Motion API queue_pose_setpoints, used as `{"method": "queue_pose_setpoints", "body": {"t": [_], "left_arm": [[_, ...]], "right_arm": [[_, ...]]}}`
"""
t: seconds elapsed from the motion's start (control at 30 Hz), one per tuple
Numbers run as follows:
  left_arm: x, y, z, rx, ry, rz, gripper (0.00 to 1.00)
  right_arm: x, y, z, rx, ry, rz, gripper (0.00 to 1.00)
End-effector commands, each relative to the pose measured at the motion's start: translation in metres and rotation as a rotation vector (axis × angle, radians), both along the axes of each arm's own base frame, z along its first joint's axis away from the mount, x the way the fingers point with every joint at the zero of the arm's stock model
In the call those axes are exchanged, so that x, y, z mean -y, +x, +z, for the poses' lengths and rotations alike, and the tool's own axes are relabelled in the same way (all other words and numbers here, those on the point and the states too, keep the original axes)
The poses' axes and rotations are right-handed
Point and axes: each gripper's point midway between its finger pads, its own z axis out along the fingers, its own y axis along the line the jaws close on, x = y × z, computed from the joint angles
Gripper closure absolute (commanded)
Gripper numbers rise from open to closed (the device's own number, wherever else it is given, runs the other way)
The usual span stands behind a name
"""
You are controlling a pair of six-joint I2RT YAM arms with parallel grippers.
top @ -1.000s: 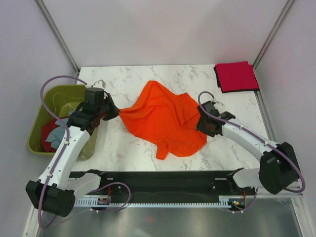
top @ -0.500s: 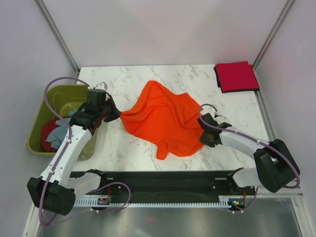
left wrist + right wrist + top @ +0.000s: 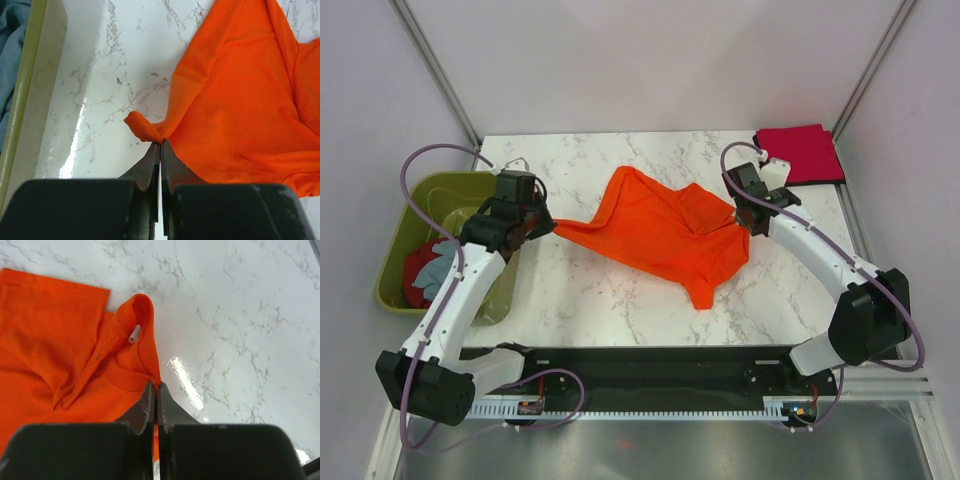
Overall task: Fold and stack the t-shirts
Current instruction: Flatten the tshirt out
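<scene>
Right tool [image 3: 155, 388] dragged orange t-shirt [image 3: 660, 235] rearward, clamped edge hidden

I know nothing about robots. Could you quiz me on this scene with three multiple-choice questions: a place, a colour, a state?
1. Where is the folded crimson fabric shirt?
A. the white marble table's far right corner; B. its near left corner; C. its centre.
2. What colour is the soft fabric t-shirt held taut at both ends?
A. grey-blue; B. bright orange; C. black.
3. How is the right gripper?
A. wide open; B. out of sight; C. shut on that t-shirt.
Answers: A, it lies at that corner; B, every view shows orange cloth; C, it pinches cloth by the collar.
</scene>
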Motion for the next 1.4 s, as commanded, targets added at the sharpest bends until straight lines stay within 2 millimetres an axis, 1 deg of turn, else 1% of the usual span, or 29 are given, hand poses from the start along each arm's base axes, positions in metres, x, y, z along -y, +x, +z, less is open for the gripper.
{"method": "queue_pose_setpoints", "body": {"t": [0.0, 0.07, 0.17, 0.27, 0.3, 0.33, 0.37, 0.43, 0.47, 0.57, 0.6, 0.63, 0.67, 0.73, 0.77, 0.8, 0.83, 0.87, 0.93, 0.97, 1.03, 1.07, 1.13, 1.17, 1.2, 1.23, 1.27, 1.3, 1.37], "left_arm": [[-0.005, 0.0, 0.028, 0.077, 0.008, 0.007, 0.98], [-0.008, -0.002, 0.036, 0.1, 0.006, 0.023, 0.98], [-0.01, -0.003, 0.043, 0.121, -0.001, 0.036, 0.98], [-0.009, -0.008, 0.049, 0.139, -0.017, 0.035, 0.98], [-0.007, -0.01, 0.051, 0.147, -0.029, 0.025, 0.98], [-0.007, -0.012, 0.054, 0.154, -0.034, 0.022, 0.98], [-0.008, -0.016, 0.062, 0.18, -0.042, 0.023, 0.98], [-0.009, -0.022, 0.072, 0.21, -0.053, 0.029, 0.98], [-0.011, -0.027, 0.084, 0.245, -0.06, 0.031, 0.98], [-0.014, -0.038, 0.104, 0.304, -0.077, 0.031, 0.98], [-0.014, -0.044, 0.114, 0.336, -0.093, 0.028, 0.98], [-0.013, -0.045, 0.116, 0.341, -0.103, 0.03, 0.98], [-0.012, -0.046, 0.117, 0.346, -0.111, 0.028, 0.98], [-0.009, -0.041, 0.11, 0.32, -0.111, 0.022, 0.98], [-0.009, -0.038, 0.101, 0.298, -0.104, 0.021, 0.98], [-0.009, -0.035, 0.094, 0.283, -0.097, 0.023, 0.98], [-0.007, -0.027, 0.087, 0.266, -0.09, 0.024, 0.98], [-0.006, -0.025, 0.073, 0.236, -0.081, 0.023, 0.98], [-0.004, -0.017, 0.055, 0.19, -0.07, 0.02, 0.98], [-0.003, -0.013, 0.044, 0.169, -0.066, 0.021, 0.98], [-0.001, -0.009, 0.031, 0.135, -0.062, 0.022, 0.98], [0.0, -0.005, 0.018, 0.098, -0.054, 0.021, 0.98], [0.0, -0.002, 0.008, 0.066, -0.048, 0.019, 0.98], [0.001, 0.0, 0.001, 0.045, -0.043, 0.017, 0.98], [0.001, 0.001, -0.002, 0.036, -0.035, 0.012, 0.98], [0.001, 0.001, -0.004, 0.031, -0.03, 0.011, 0.98], [0.001, 0.002, -0.005, 0.03, -0.026, 0.006, 0.98], [0.001, 0.002, -0.006, 0.027, -0.024, -0.002, 0.98], [0.001, 0.002, -0.005, 0.033, -0.023, -0.005, 0.98]], "right_arm": [[0.005, 0.001, 0.054, 0.051, -0.034, 0.067, 1.0], [0.002, 0.0, 0.071, 0.076, -0.015, 0.097, 1.0], [0.001, -0.006, 0.082, 0.063, 0.002, 0.11, 1.0], [-0.007, -0.014, 0.106, 0.109, 0.071, 0.147, 1.0], [-0.005, -0.019, 0.121, 0.151, 0.089, 0.145, 1.0], [-0.002, -0.025, 0.128, 0.159, 0.092, 0.143, 1.0], [0.001, -0.031, 0.148, 0.213, 0.108, 0.14, 1.0], [0.006, -0.04, 0.169, 0.268, 0.119, 0.146, 1.0], [0.01, -0.049, 0.186, 0.323, 0.132, 0.154, 1.0], [0.022, -0.065, 0.209, 0.397, 0.116, 0.16, 1.0], [0.024, -0.069, 0.212, 0.411, 0.115, 0.163, 1.0], [0.025, -0.069, 0.215, 0.428, 0.117, 0.163, 1.0], [0.025, -0.07, 0.213, 0.427, 0.109, 0.173, 1.0], [0.021, -0.061, 0.211, 0.445, 0.1, 0.197, 1.0], [0.018, -0.055, 0.199, 0.416, 0.07, 0.23, 1.0], [0.014, -0.046, 0.19, 0.39, 0.047, 0.246, 1.0], [0.01, -0.034, 0.188, 0.409, 0.038, 0.257, 1.0], [0.005, -0.021, 0.166, 0.351, -0.008, 0.286, 1.0], [-0.003, 0.004, 0.157, 0.365, -0.029, 0.299, 1.0], [-0.008, 0.02, 0.133, 0.311, -0.048, 0.307, 1.0], [-0.022, 0.047, 0.118, 0.31, -0.035, 0.344, 1.0], [-0.029, 0.066, 0.093, 0.256, -0.041, 0.352, 1.0], [-0.039, 0.088, 0.073, 0.22, -0.038, 0.372, 1.0], [-0.044, 0.108, 0.056, 0.178, -0.047, 0.374, 0.91], [-0.048, 0.116, 0.051, 0.155, -0.048, 0.376, 0.82], [-0.045, 0.115, 0.04, 0.091, -0.053, 0.36, 0.74], [-0.05, 0.129, 0.044, 0.082, -0.053, 0.352, 0.68], [-0.048, 0.125, 0.039, 0.031, -0.06, 0.35, 0.56], [-0.045, 0.125, 0.051, 0.04, -0.051, 0.313, 0.5]]}}
